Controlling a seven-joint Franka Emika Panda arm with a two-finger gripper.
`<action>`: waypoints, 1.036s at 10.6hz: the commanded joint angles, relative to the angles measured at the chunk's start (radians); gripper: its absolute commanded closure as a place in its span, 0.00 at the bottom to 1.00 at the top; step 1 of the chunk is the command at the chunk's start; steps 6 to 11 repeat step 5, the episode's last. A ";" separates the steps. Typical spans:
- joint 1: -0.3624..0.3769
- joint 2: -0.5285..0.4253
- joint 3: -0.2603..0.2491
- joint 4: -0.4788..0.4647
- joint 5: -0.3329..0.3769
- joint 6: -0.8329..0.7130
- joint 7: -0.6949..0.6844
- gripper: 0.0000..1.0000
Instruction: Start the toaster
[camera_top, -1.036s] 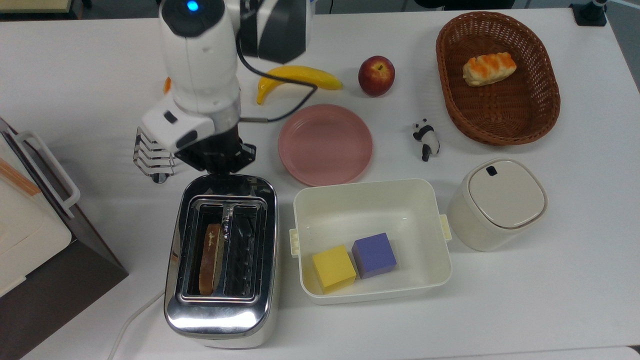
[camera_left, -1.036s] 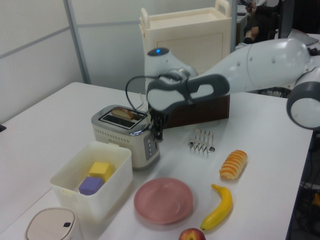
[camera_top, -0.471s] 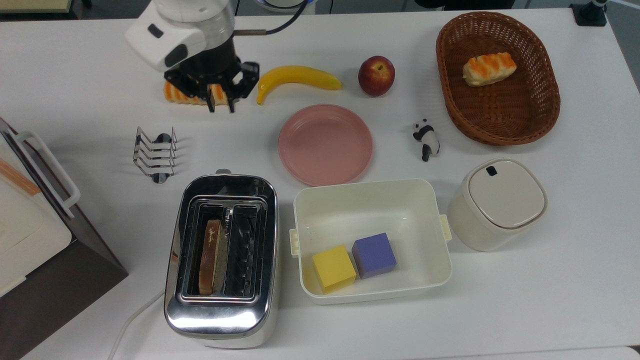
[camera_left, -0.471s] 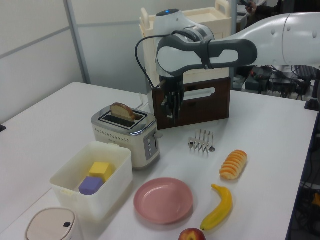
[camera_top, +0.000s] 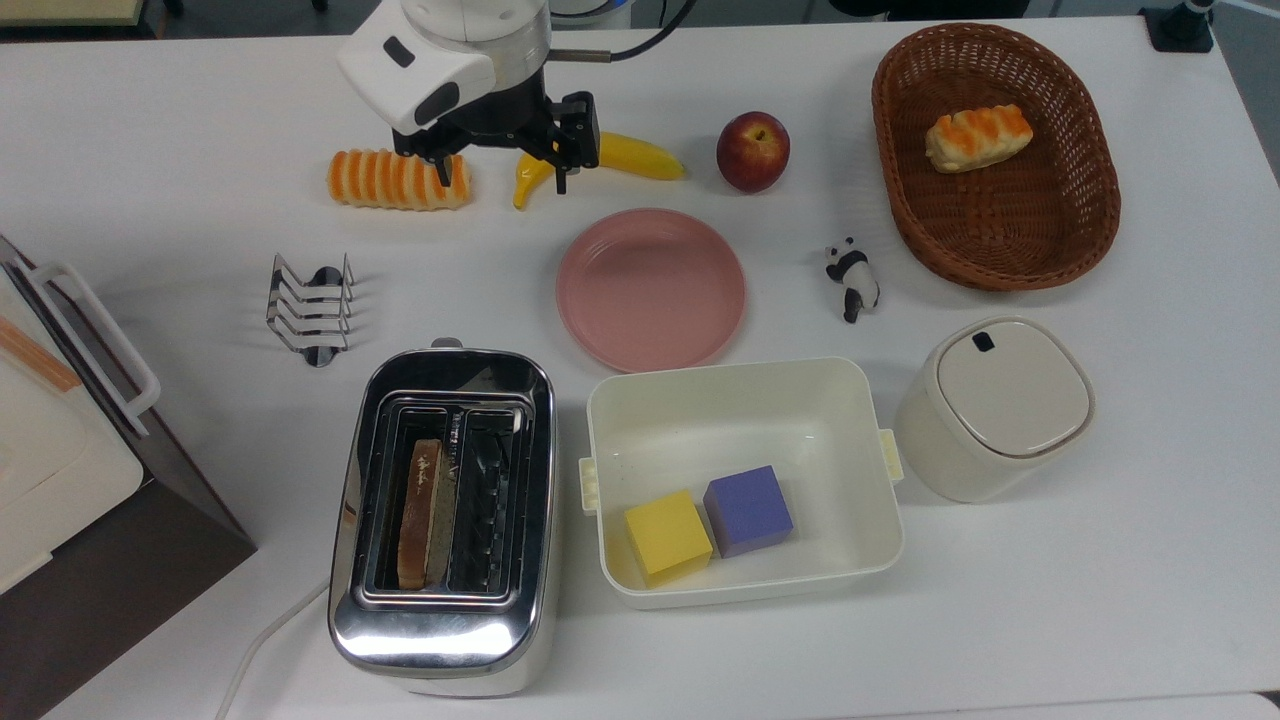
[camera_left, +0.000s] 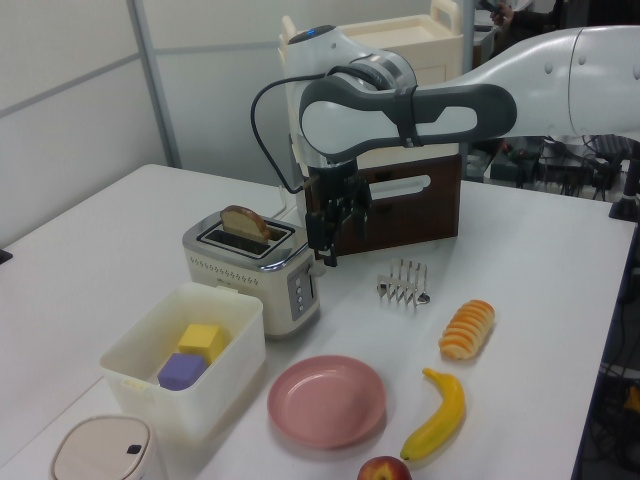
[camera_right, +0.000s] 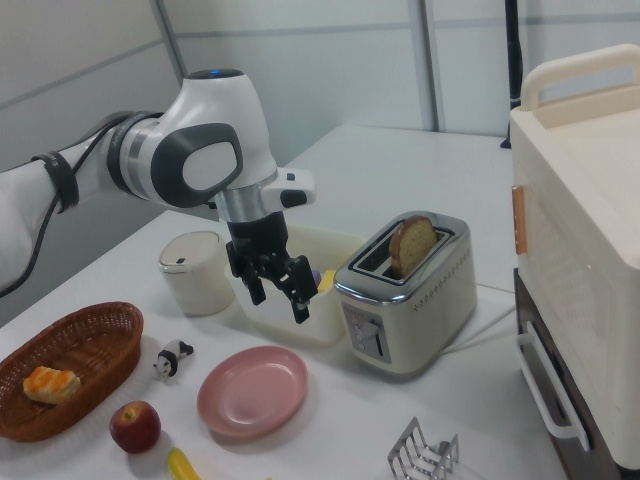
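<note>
Gripper (camera_top: 500, 172) shifted toward the top view's right since half a second ago — fingers spread, empty, above the banana (camera_top: 600, 160).
Toaster (camera_top: 443, 520) near the table's (camera_top: 1100, 600) front edge, toast slice (camera_top: 420, 512) sticking up.

white table (camera_top: 150, 130), toaster (camera_top: 443, 520), pink plate (camera_top: 650, 288), banana (camera_top: 625, 155), apple (camera_top: 752, 151), wicker basket (camera_top: 1085, 235), toast rack (camera_top: 310, 308)

arm – raised, wrist bent down | hand (camera_right: 276, 290) – fingers spread, empty
</note>
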 joint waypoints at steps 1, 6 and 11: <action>-0.011 -0.050 0.001 -0.022 -0.009 -0.026 0.031 0.00; -0.054 -0.096 0.013 -0.023 -0.006 -0.059 0.042 0.00; -0.054 -0.096 0.013 -0.023 -0.006 -0.059 0.042 0.00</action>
